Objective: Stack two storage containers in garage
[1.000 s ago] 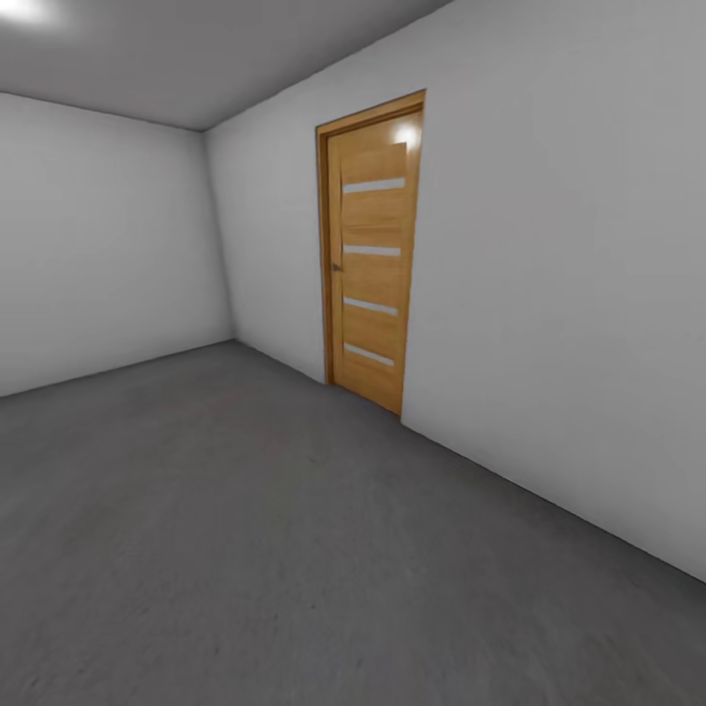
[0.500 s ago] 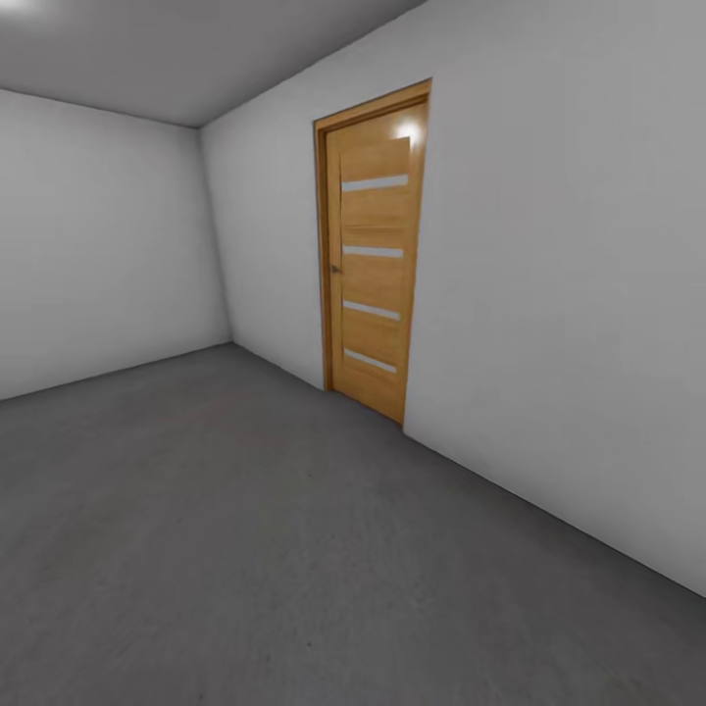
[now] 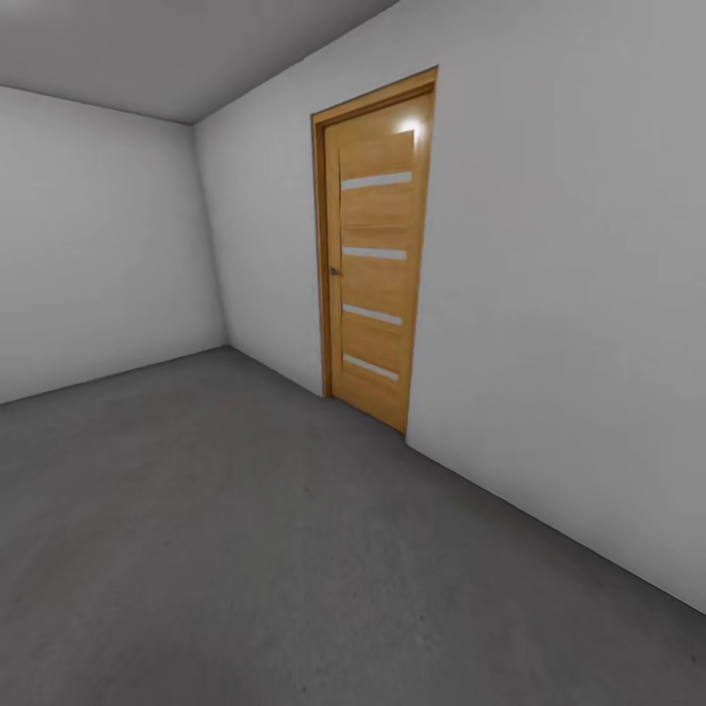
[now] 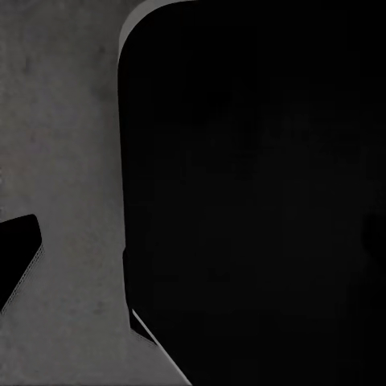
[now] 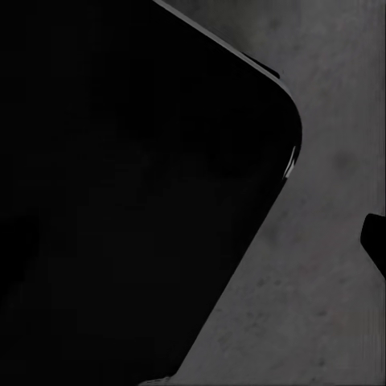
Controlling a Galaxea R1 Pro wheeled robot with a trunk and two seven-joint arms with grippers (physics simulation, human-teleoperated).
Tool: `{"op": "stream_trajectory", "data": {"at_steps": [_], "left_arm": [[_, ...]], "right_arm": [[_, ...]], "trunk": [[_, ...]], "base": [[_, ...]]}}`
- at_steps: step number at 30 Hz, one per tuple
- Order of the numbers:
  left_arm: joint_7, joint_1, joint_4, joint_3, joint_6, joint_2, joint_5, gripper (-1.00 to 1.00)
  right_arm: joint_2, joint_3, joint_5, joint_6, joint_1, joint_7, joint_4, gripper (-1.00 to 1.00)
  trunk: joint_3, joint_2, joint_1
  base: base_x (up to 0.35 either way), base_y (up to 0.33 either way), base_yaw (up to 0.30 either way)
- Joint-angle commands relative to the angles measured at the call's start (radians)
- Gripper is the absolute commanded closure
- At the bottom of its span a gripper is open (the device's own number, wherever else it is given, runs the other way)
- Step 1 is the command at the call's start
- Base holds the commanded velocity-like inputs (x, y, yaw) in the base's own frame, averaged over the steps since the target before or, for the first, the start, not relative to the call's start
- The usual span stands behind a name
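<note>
While I stand on the dark grey concrete floor (image 3: 245,549) of what I take to be the garage, neither storage container is anywhere I can see, so I cannot say where they are; I judge I am in transit with nothing yet stacked. Ahead and to the right, a wooden door (image 3: 373,255) with pale horizontal strips sits shut in the white wall (image 3: 569,294), and the far-left corner of the room lies open beyond it.

My wrist cameras look down at the same speckled concrete, each largely blocked by a big black rounded body (image 4: 257,193) (image 5: 121,201) that I take to be part of my own frame. I cannot tell whether my left or right pincer is wide or narrow, or holding anything, because the fingers are not clear.

The risks I see: if I roll on toward the right wall, my base or an arm could clip the door frame (image 3: 320,245). The shut door may block my way if I must pass through it. With my arms tucked so close to my body, swinging one out blindly could strike the wall.
</note>
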Motion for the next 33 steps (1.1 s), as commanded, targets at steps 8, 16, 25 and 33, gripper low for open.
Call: {"op": "stream_trajectory", "data": {"at_steps": [8,16,25,33], "left_arm": [[0.0,0.0,-0.001,0.0,-0.001,-0.001,0.001,-1.0],[0.0,0.0,-0.001,0.0,-0.001,-0.001,0.001,-1.0],[0.001,0.0,-0.002,0.0,-0.001,-0.001,0.001,-1.0],[0.0,0.0,-0.002,0.0,-0.001,-0.001,0.001,-1.0]], "right_arm": [[0.008,0.006,-0.002,-0.001,0.0,0.001,0.0,-1.0],[0.011,0.012,0.0,-0.001,0.0,0.001,0.0,-1.0],[0.006,0.009,-0.006,-0.003,0.0,-0.002,0.0,-1.0],[0.003,0.005,-0.01,-0.003,0.0,-0.002,0.0,-1.0]], "trunk": [[-0.001,0.0,0.001],[-0.001,0.0,0.001],[-0.001,0.0,0.001],[-0.001,0.0,0.001]], "base": [[0.324,0.0,0.0],[0.324,0.0,0.0],[0.324,0.0,0.0],[0.324,0.0,0.0]]}}
